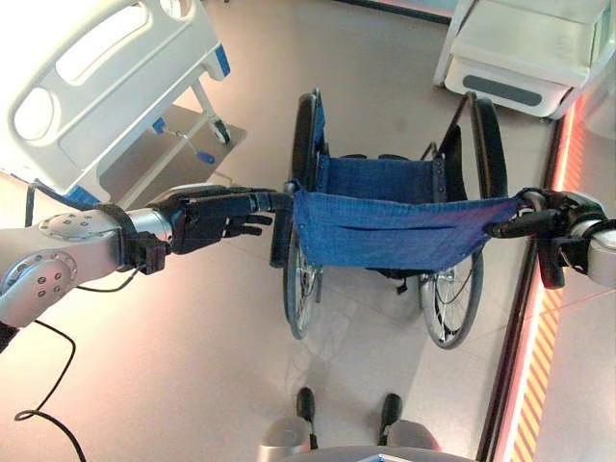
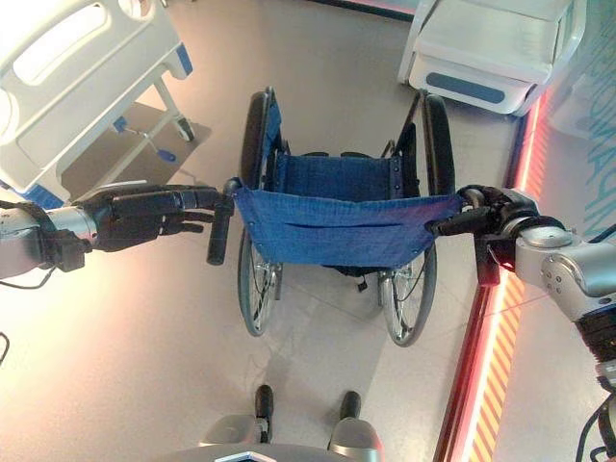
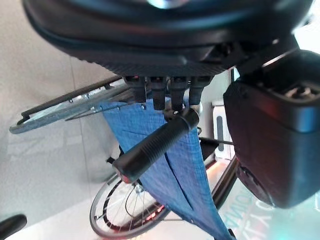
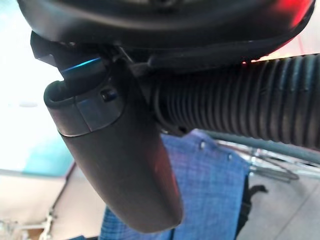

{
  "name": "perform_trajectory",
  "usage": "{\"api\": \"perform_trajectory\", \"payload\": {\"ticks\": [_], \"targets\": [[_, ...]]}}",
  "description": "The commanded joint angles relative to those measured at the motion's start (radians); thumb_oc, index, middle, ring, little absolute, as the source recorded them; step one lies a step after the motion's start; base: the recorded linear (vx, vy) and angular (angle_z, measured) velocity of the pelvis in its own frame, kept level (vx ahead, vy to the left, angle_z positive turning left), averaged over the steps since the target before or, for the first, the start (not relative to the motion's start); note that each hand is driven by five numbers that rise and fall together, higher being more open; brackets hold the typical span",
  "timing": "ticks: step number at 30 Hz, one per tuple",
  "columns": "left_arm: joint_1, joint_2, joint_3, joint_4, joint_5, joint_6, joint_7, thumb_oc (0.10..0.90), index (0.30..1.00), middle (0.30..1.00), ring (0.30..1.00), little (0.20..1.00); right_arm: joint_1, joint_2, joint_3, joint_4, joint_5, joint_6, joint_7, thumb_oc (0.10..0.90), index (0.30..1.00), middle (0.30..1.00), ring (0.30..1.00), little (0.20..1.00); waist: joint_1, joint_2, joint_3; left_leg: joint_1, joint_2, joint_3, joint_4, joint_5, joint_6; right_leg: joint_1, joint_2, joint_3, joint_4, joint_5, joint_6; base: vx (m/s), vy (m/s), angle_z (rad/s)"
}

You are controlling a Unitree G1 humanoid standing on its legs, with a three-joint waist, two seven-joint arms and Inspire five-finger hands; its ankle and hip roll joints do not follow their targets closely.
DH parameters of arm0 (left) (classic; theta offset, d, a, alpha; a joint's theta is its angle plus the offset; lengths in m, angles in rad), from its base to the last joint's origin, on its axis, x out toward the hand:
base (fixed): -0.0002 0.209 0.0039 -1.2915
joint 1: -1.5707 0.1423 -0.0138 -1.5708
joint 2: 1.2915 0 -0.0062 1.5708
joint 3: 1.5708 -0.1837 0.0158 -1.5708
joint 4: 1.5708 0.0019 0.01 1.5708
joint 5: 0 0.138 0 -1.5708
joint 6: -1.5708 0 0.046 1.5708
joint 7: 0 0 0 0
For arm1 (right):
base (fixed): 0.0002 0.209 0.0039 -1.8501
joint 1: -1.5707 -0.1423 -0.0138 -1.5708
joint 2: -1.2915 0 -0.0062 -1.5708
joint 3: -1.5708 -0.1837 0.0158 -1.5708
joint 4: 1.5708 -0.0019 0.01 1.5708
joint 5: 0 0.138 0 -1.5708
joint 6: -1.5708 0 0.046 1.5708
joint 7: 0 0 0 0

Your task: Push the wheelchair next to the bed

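A bed and a cabinet flank the wheelchair [image 1: 385, 221]: hospital bed [image 1: 87, 87] left, white cabinet [image 1: 525, 58] ahead-right; left hand [image 1: 217, 219] fingers straight against its handle, right hand [image 2: 496, 219] still open at its ribbed grip.

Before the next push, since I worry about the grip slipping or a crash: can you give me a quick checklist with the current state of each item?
1. Left robot hand on the left push handle: not ok, fingers straight, only touching its top.
2. Right robot hand on the right push handle: not ok, still open.
3. Wheelchair upright on its wheels: ok.
4. Bed ahead to the left, apart from the wheelchair: ok.
5. Brakes released: cannot tell.
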Motion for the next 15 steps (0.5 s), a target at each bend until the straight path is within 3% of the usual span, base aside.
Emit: {"api": "perform_trajectory", "payload": {"ticks": [1, 5, 9, 10, 12, 15], "targets": [[-0.035, -0.026, 0.098, 0.011, -0.073, -0.032, 0.006, 0.800, 0.900, 0.900, 0.900, 0.900, -0.170, -0.033, 0.071, -0.004, 0.013, -0.049, -0.055, 0.800, 0.900, 0.900, 0.900, 0.900, 0.001, 0.010, -0.062, -0.022, -0.007, 0.064, 0.010, 0.005, -0.039, -0.023, 0.005, -0.009, 0.045, -0.006, -0.006, 0.00, 0.000, 0.00], [-0.042, -0.034, 0.080, -0.005, -0.119, -0.029, 0.005, 0.800, 0.900, 0.900, 0.900, 0.900, -0.189, -0.031, 0.089, 0.004, 0.019, -0.052, -0.061, 0.800, 0.900, 0.900, 0.900, 0.900, -0.001, 0.012, -0.056, -0.024, -0.007, 0.068, 0.011, 0.007, -0.040, -0.027, 0.005, -0.006, 0.046, -0.004, -0.006, -0.01, 0.001, 0.00], [-0.076, -0.049, 0.033, -0.013, -0.127, 0.041, 0.034, 0.800, 0.900, 0.900, 0.900, 0.900, -0.214, -0.018, 0.117, 0.021, 0.008, -0.056, -0.061, 0.800, 0.900, 0.900, 0.900, 0.900, -0.009, 0.014, -0.049, -0.027, -0.006, 0.075, 0.016, 0.007, -0.038, -0.033, 0.006, 0.002, 0.052, -0.005, -0.007, 0.00, 0.000, 0.00], [-0.097, -0.049, 0.004, -0.007, -0.082, 0.102, 0.004, 0.800, 0.900, 0.900, 0.900, 0.900, -0.228, -0.017, 0.131, 0.029, 0.007, -0.059, -0.062, 0.800, 0.900, 0.900, 0.900, 0.900, -0.013, 0.014, -0.044, -0.030, -0.005, 0.079, 0.020, 0.006, -0.037, -0.036, 0.006, 0.005, 0.053, -0.004, -0.007, 0.00, 0.000, 0.00], [-0.124, -0.032, -0.044, 0.007, 0.020, 0.150, -0.090, 0.800, 0.900, 0.900, 0.900, 0.900, -0.250, -0.023, 0.152, 0.040, 0.018, -0.067, -0.068, 0.800, 0.900, 0.900, 0.900, 0.900, -0.017, 0.017, -0.038, -0.036, -0.003, 0.084, 0.027, 0.005, -0.036, -0.043, 0.005, 0.010, 0.055, -0.002, -0.008, -0.04, 0.013, 0.00], [-0.165, 0.009, -0.110, 0.017, 0.091, 0.164, -0.170, 0.800, 0.900, 0.900, 0.900, 0.900, -0.289, -0.040, 0.182, 0.058, 0.038, -0.073, -0.066, 0.800, 0.900, 0.900, 0.900, 0.900, -0.020, 0.021, -0.030, -0.042, -0.005, 0.085, 0.029, 0.006, -0.037, -0.050, 0.005, 0.015, 0.053, 0.005, -0.005, -0.05, 0.015, -0.01]]}}
